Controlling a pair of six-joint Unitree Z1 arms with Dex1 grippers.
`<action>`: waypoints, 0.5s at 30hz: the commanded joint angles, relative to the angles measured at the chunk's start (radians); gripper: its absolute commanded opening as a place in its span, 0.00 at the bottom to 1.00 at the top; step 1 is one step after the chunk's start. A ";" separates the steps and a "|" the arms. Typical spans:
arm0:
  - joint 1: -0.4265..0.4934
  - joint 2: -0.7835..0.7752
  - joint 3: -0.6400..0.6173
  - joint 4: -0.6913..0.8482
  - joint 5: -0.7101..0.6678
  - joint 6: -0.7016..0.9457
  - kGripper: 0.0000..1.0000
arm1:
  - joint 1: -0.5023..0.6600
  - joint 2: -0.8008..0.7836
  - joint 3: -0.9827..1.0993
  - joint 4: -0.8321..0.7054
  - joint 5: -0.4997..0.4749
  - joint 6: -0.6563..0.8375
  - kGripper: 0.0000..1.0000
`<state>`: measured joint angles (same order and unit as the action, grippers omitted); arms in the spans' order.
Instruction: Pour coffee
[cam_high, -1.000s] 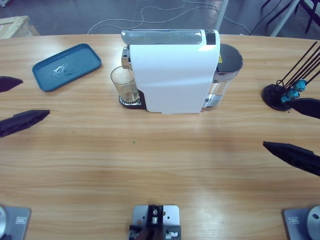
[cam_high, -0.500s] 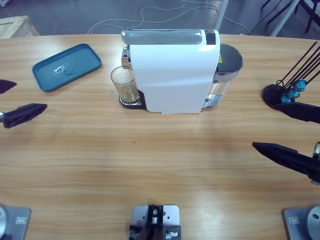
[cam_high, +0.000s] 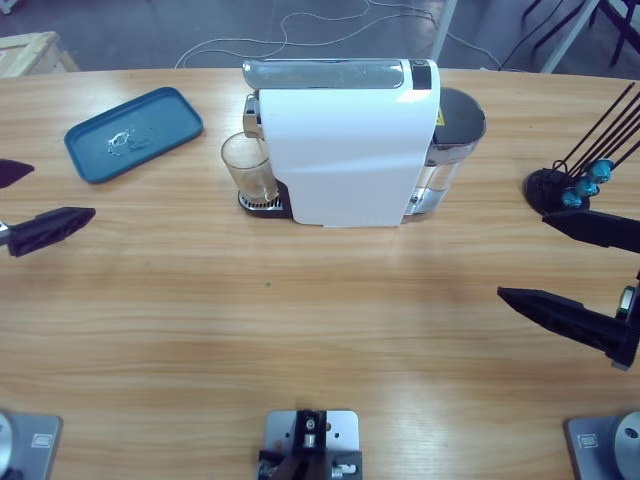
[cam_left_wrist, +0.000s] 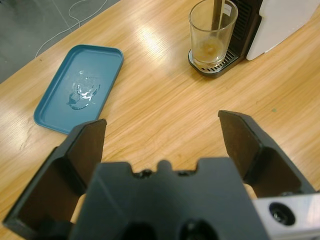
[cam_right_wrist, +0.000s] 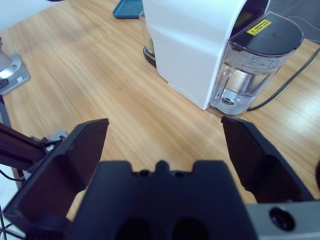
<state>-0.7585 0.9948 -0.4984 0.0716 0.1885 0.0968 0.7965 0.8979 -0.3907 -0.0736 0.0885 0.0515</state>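
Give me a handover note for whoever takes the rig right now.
Left gripper: open, empty, at the table's left edge, aimed toward the glass tumbler.
Right gripper: open, empty, at the right edge, facing the coffee machine.
Tumbler stands on the machine's drip tray under the spout, with a shallow layer of coffee in it.
Blue tray sits apart at the left.
Done: coffee is in the glass.
Left: nothing gripped yet; picking up and pouring not started.

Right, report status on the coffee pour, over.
Left gripper and right gripper open, empty. Clear glass tumbler on white coffee machine's drip tray, shallow brownish coffee inside. Nothing in the way.
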 joint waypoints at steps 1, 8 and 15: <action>-0.007 0.034 0.041 -0.023 0.016 -0.009 0.97 | 0.007 -0.024 0.039 -0.008 -0.006 0.014 1.00; -0.007 0.038 0.042 -0.024 0.014 -0.009 0.97 | 0.007 -0.025 0.039 -0.007 -0.008 0.014 1.00; -0.007 0.043 0.043 -0.025 0.014 -0.009 0.97 | 0.007 -0.025 0.041 -0.008 -0.010 0.018 1.00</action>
<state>-0.7585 1.0057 -0.4962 0.0597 0.1885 0.0968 0.7965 0.8972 -0.3888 -0.0737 0.0884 0.0562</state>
